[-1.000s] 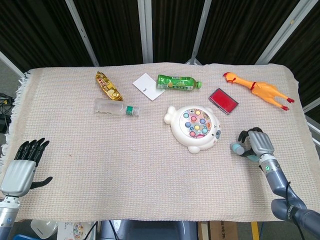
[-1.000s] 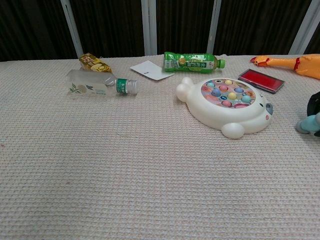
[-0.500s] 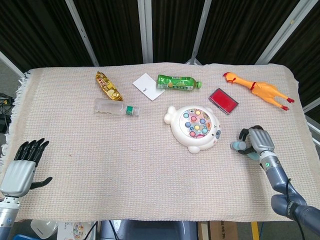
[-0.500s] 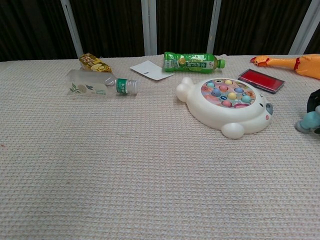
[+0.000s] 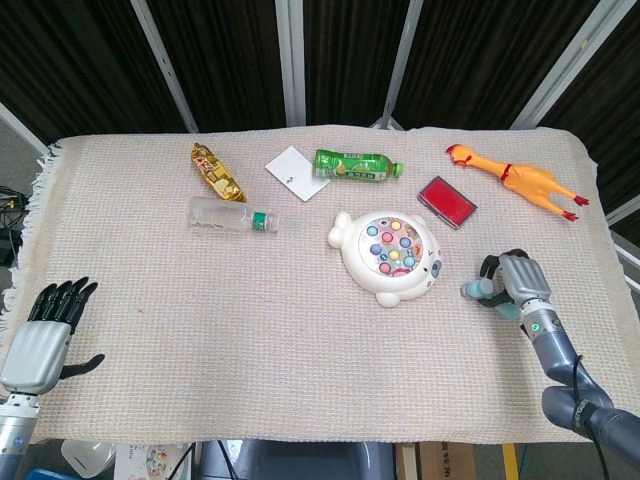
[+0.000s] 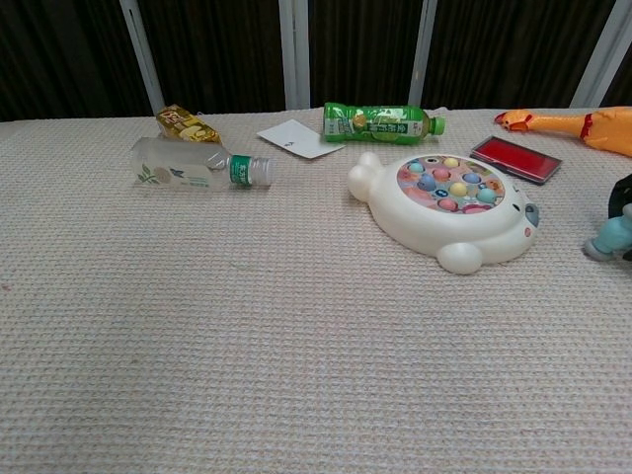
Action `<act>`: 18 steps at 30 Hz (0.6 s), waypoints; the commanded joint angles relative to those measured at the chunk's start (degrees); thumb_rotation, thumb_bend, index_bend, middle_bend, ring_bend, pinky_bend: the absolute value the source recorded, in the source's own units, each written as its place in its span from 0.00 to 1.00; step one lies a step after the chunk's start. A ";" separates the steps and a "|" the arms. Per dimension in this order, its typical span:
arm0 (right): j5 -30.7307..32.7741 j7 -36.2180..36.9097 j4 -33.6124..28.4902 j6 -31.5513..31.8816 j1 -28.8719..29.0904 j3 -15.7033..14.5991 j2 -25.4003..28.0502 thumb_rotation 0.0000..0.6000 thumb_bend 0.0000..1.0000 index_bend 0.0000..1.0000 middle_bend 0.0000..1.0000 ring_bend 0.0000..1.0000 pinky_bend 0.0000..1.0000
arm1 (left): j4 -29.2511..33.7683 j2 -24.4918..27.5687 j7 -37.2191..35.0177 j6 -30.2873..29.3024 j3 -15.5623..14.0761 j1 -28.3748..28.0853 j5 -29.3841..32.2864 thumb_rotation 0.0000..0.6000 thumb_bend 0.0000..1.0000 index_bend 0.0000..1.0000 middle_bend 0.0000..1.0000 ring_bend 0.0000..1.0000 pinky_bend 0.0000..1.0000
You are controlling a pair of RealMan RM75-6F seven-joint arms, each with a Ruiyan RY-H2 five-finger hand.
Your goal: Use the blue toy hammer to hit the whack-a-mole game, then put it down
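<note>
The white whack-a-mole game (image 5: 390, 256) (image 6: 446, 205), with coloured pegs on top, lies right of the table's centre. A short way to its right, my right hand (image 5: 516, 284) (image 6: 625, 196) sits low over the cloth, fingers curled around the blue toy hammer (image 5: 474, 291) (image 6: 608, 238). The hammer's pale blue head sticks out on the game's side, and its handle's end shows below the thumb. The chest view cuts off most of this hand at its right edge. My left hand (image 5: 45, 334) rests at the near left corner, fingers straight and apart, holding nothing.
Along the far side lie a gold snack packet (image 5: 217, 172), a clear bottle (image 5: 232, 214), a white card (image 5: 296, 172), a green bottle (image 5: 357, 165), a red case (image 5: 446, 201) and a rubber chicken (image 5: 520, 180). A woven cloth (image 5: 250, 330) covers the table.
My right hand has barely moved, with the hammer in it. The left hand and the objects on the table have not moved.
</note>
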State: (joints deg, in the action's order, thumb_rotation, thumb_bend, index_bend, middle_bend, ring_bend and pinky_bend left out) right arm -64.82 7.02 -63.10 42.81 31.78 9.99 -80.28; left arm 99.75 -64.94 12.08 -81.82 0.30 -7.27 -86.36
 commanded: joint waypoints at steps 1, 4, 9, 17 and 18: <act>0.01 -0.32 -0.42 0.27 -0.13 -0.05 0.25 1.00 0.07 0.51 0.49 0.25 0.12 | -0.09 -0.01 -0.13 -0.01 0.04 -0.01 0.02 1.00 0.03 0.00 0.00 0.00 0.00; -0.38 -0.70 -1.74 1.31 -0.65 -0.25 0.97 1.00 0.07 0.51 0.49 0.25 0.11 | -0.12 0.00 -0.21 0.00 0.13 -0.07 0.02 1.00 0.03 0.00 0.00 0.00 0.00; -1.37 -2.19 -5.85 3.72 -1.90 -0.89 3.52 1.00 0.07 0.39 0.44 0.21 0.08 | -0.25 -0.08 -0.30 0.18 0.30 -0.31 -0.05 1.00 0.03 0.00 0.00 0.00 0.00; -2.63 -3.55 -18.15 8.76 -4.73 -1.00 11.43 1.00 0.07 0.12 0.23 0.08 0.06 | -0.35 -0.07 -0.39 0.84 0.88 -0.87 0.67 1.00 0.03 0.00 0.00 0.00 0.00; -2.82 -3.26 -19.31 9.34 -5.09 -0.94 12.22 1.00 0.07 0.10 0.20 0.06 0.06 | -0.36 -0.07 -0.40 0.93 0.94 -0.94 0.75 1.00 0.03 0.00 0.00 0.00 0.00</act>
State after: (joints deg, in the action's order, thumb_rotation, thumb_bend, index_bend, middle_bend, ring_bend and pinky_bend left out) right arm -66.96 3.56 -78.70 49.89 28.07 8.90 -70.93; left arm 99.40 -65.01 11.68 -80.91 1.21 -8.19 -85.62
